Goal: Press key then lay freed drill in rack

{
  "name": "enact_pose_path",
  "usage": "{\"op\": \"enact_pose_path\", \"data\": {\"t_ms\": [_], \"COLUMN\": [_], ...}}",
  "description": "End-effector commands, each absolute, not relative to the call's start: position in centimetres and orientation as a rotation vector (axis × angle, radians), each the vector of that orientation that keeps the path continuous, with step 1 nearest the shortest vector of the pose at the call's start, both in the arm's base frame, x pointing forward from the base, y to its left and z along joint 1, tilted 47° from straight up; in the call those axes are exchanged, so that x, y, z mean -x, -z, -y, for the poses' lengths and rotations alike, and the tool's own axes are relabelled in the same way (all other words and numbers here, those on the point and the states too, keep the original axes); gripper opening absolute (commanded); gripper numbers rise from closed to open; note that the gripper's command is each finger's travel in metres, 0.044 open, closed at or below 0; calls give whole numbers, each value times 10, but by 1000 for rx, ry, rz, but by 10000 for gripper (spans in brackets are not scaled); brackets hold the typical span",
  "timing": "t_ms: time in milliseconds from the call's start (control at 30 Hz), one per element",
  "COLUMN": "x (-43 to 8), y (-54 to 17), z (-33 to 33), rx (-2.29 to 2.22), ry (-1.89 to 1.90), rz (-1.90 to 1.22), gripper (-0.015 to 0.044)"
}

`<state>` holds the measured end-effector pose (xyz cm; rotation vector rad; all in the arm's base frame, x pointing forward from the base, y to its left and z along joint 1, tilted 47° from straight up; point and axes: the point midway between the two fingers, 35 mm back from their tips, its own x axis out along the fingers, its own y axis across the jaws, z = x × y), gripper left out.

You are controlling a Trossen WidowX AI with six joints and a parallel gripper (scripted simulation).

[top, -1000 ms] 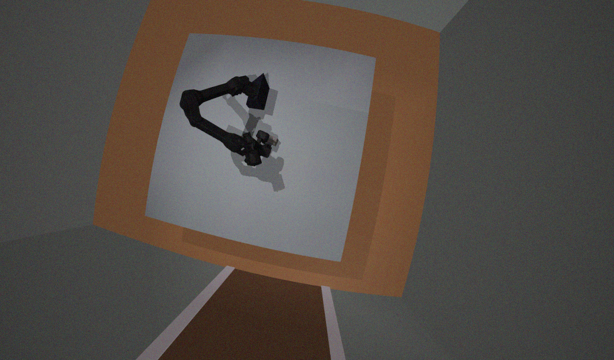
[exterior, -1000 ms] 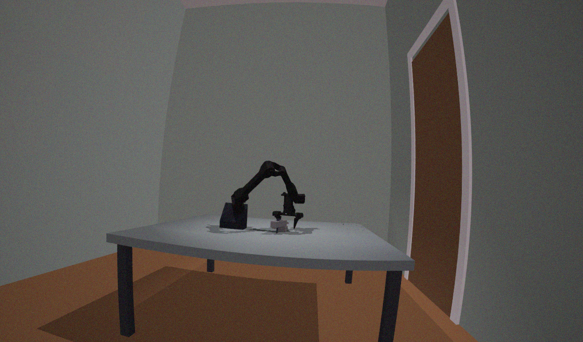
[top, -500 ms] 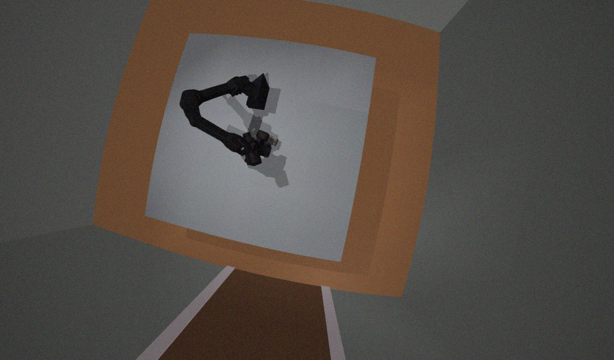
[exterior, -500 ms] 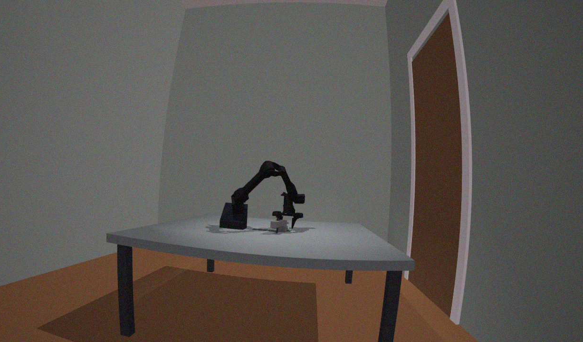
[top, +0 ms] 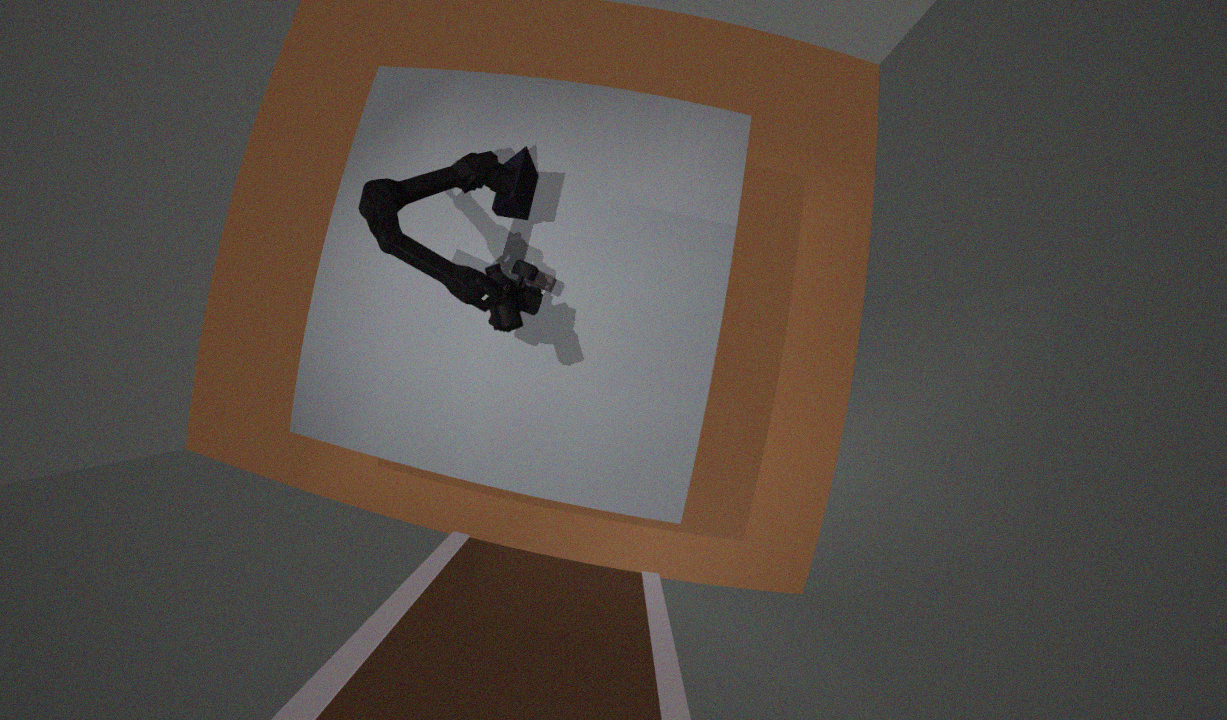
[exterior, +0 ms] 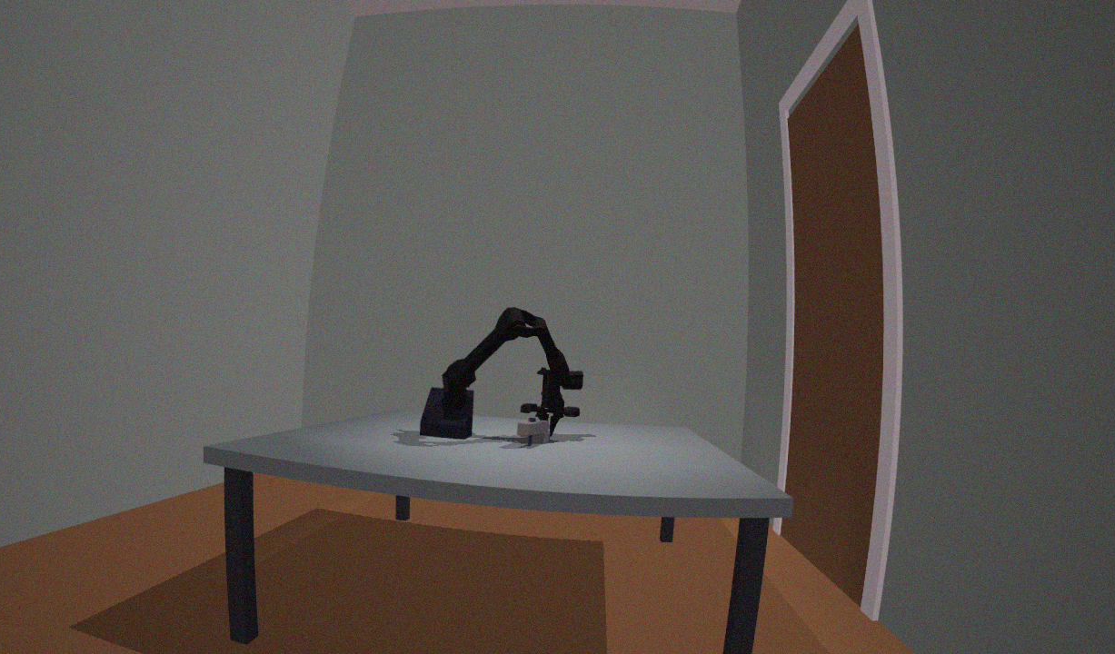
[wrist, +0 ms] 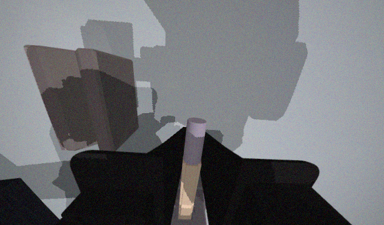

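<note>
In the wrist view my gripper [wrist: 191,131] [exterior: 552,431] has its two black fingers close together on a short lilac cylinder, which looks like the end of the drill [wrist: 196,148]. A beige bar, probably the key [wrist: 191,184], lies in line just below it in the image, between the fingers, over a dark block that they mostly hide. A brown angular piece, likely the rack [wrist: 118,103], stands to the left of the fingers. I cannot tell how far the key is pressed or whether the drill is loose.
A small pale block [exterior: 533,428] stands beside the fingers on the grey table [exterior: 626,471]. The dark arm base [exterior: 445,414] stands left of it. Shadows of the arm fall around the gripper.
</note>
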<state>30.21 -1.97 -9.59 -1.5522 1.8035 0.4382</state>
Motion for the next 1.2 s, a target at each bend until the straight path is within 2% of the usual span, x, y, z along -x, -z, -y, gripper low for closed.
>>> {"op": "enact_pose_path", "data": {"t_ms": [0,1167], "x": [-302,-310], "y": [96,115], "z": [20,-2], "rx": [1555,1560], "ry": [-438,-440], "rz": [-1804,-1807], "gripper": [0,0]}}
